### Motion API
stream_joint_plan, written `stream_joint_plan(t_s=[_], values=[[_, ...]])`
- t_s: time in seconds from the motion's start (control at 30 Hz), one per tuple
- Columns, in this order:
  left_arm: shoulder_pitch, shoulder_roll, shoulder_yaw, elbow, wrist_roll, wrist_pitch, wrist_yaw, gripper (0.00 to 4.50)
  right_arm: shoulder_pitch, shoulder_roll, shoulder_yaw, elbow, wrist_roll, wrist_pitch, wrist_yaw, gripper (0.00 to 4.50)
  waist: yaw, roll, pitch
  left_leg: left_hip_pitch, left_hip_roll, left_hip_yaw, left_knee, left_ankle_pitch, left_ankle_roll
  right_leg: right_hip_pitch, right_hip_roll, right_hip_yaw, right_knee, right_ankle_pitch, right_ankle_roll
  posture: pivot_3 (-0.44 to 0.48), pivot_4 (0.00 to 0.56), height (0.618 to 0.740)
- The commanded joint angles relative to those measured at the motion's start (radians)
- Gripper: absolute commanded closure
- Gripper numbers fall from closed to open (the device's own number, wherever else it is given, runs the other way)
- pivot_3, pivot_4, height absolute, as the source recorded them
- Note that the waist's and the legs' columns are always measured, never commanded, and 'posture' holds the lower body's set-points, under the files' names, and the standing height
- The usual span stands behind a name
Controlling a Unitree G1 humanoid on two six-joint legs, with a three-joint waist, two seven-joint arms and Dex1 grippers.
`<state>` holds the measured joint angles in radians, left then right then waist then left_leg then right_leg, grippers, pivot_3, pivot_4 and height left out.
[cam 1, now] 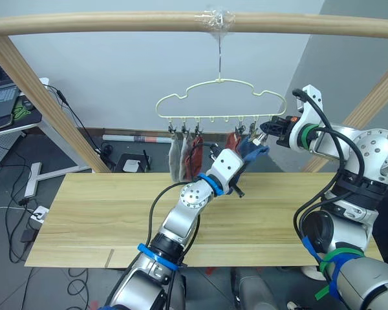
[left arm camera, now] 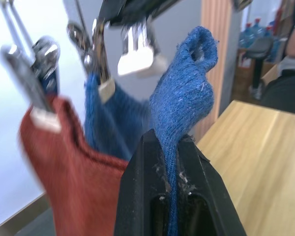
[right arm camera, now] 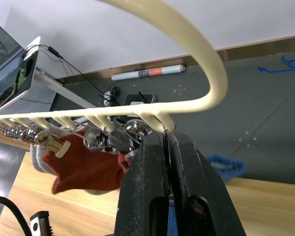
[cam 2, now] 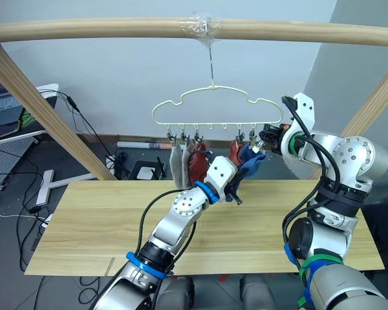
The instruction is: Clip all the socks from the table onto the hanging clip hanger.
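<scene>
Socks are nearly all hung; the last blue sock (left arm camera: 184, 93) is pinched between the black fingers of the left gripper (left arm camera: 171, 147), its cuff standing up above the fingertips and raised to the right end of the clip hanger (cam 1: 220, 103). Just beside it, the right gripper (right arm camera: 166, 147) has its fingers closed to a narrow slit around the end clip (right arm camera: 132, 129) under the hanger's curved corner, apparently squeezing it, though I cannot tell whether the clip's mouth is parted. Outward from there, another blue sock (left arm camera: 108, 123) and a brick-red sock (left arm camera: 73, 172) already hang from neighbouring clips, and further along the bar a second brick-red sock (cam 1: 194, 158) and the light grey socks (cam 1: 176, 158) hang near the left end. The hanger dangles by its hook from the wooden pole (cam 1: 116, 23), above the far edge of the table (cam 1: 116, 213), which carries no socks that I can see. The step in hand looks like the final clipping: the next move calls for feeding the cuff into the clip, then easing off the clip so it bites before the sock is let go.
</scene>
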<state>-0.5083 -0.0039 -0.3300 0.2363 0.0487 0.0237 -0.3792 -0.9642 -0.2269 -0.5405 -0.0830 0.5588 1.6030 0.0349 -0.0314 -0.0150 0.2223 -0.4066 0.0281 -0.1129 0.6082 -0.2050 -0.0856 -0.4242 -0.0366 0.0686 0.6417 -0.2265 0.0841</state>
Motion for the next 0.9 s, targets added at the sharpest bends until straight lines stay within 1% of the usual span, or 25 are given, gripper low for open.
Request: stream_joint_plan(t_s=[0.03,0.17,0.4,0.57,0.8,0.9], values=[[-0.024,-0.014,0.009,-0.014,0.038,-0.072,0.049,4.48,0.007,-0.025,-0.028,0.004,0.03,0.011,-0.058,4.5,0.0,0.0,0.0,0.0,0.0,0.0,0.0,0.0,0.0,0.0,0.0,0.0,0.0,0.0,0.0,-0.056,0.196,0.74],[-0.013,0.016,-0.008,-0.022,0.105,-0.14,0.081,4.48,0.001,-0.043,-0.035,0.024,0.057,0.011,-0.091,4.5,0.0,0.0,0.0,0.0,0.0,0.0,0.0,0.0,0.0,0.0,0.0,0.0,0.0,0.0,0.0,-0.056,0.196,0.74],[0.007,0.04,-0.029,-0.031,0.179,-0.224,0.115,4.48,-0.023,-0.048,-0.054,0.058,0.098,0.011,-0.143,4.5,0.0,0.0,0.0,0.0,0.0,0.0,0.0,0.0,0.0,0.0,0.0,0.0,0.0,0.0,0.0,-0.059,0.197,0.74],[0.003,0.028,-0.023,-0.012,0.183,-0.227,0.123,4.48,-0.031,-0.024,-0.079,0.063,0.147,0.011,-0.197,4.5,0.0,0.0,0.0,0.0,0.0,0.0,0.0,0.0,0.0,0.0,0.0,0.0,0.0,0.0,0.0,-0.059,0.197,0.74],[-0.02,0.015,-0.019,0.022,0.194,-0.229,0.138,4.48,-0.014,0.014,-0.111,0.058,0.282,0.011,-0.315,4.5,-0.002,0.0,0.0,0.0,0.0,0.0,0.0,0.0,0.0,0.0,0.0,0.0,0.0,0.0,0.0,-0.053,0.198,0.74],[-0.026,0.01,-0.016,0.026,0.192,-0.226,0.139,4.5,-0.022,0.008,-0.135,0.075,0.326,0.011,-0.358,3.72,-0.002,0.0,0.0,-0.001,0.0,0.0,0.0,0.0,0.0,-0.001,0.0,0.0,0.0,0.0,0.0,-0.052,0.197,0.74]])
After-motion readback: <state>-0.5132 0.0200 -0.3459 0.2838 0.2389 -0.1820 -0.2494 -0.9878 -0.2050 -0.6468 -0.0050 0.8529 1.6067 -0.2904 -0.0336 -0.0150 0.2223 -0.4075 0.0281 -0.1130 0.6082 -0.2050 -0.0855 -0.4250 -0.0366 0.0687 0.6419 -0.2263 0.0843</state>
